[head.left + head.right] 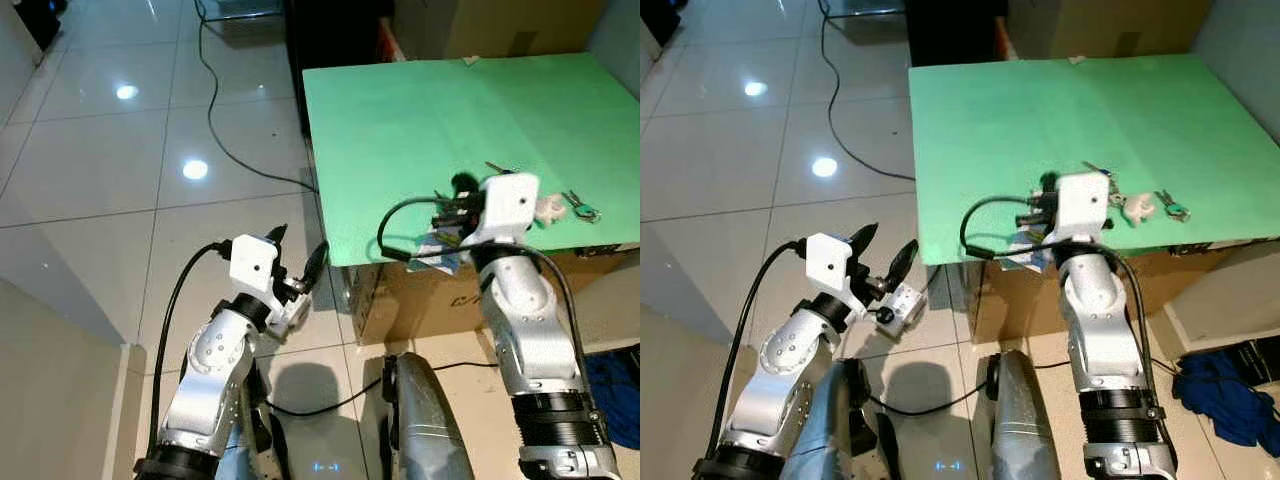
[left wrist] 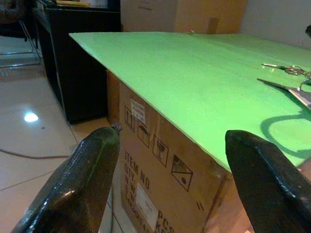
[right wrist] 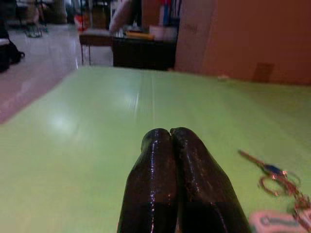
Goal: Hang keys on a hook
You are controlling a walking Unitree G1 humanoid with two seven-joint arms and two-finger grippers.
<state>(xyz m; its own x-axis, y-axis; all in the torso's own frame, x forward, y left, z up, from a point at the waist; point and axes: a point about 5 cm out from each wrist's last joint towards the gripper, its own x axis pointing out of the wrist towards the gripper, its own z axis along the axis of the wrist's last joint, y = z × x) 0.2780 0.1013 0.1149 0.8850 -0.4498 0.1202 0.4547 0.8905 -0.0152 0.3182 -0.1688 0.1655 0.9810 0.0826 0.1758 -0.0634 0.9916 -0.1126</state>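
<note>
Right gripper, fingers pressed together and empty, sits at nine o'clock of the keys; reaching could shove them off the table.

Green tabletop: smooth matt sheet with a soft sheen. Under it a cardboard box, brown corrugated, paper labels stuck on. Keys on the tabletop: shiny metal with a pale plastic-looking tag. Right gripper fingers: glossy black. Floor beside the tabletop: glossy tile, lamp glare. Arm shells: satin silver
</note>
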